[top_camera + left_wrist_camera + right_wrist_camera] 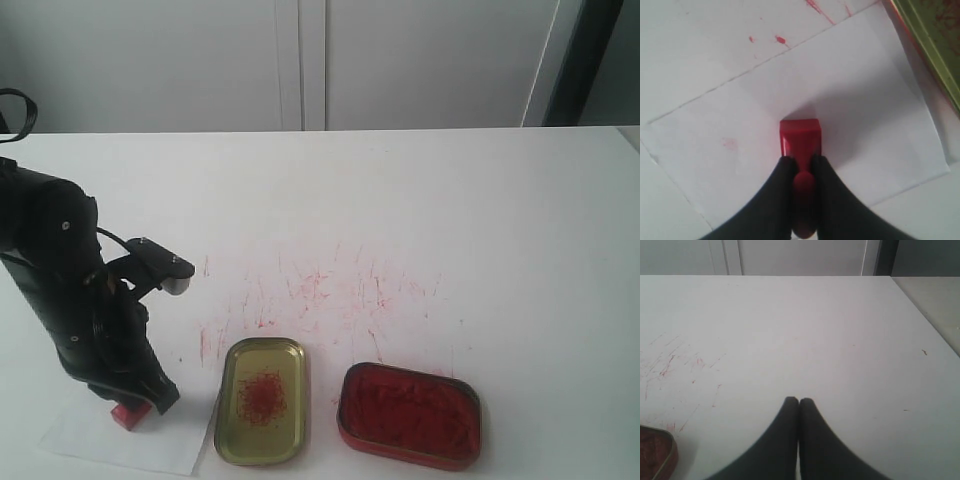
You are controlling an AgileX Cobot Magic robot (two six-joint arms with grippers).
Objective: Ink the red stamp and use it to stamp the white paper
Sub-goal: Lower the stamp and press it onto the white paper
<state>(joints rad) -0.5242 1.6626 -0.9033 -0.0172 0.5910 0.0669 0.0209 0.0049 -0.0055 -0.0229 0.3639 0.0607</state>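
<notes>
White tabletop [450, 200], scratched red, carries it all. Nearest you, your left gripper [802, 161] pinches the red stamp [800, 135] on the white paper [865, 100], seemingly pressed down, so inking looks done and only lifting clear remains. Farther off, your right gripper [799, 401] sits closed, empty.

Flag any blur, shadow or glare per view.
Exterior view: even, soft light, no glare; red stamp slightly blurry. Left wrist view: left fingers out of focus, soft shadow across the white paper beyond the stamp. Right wrist view: right fingers blurred, tabletop flat-lit.
</notes>
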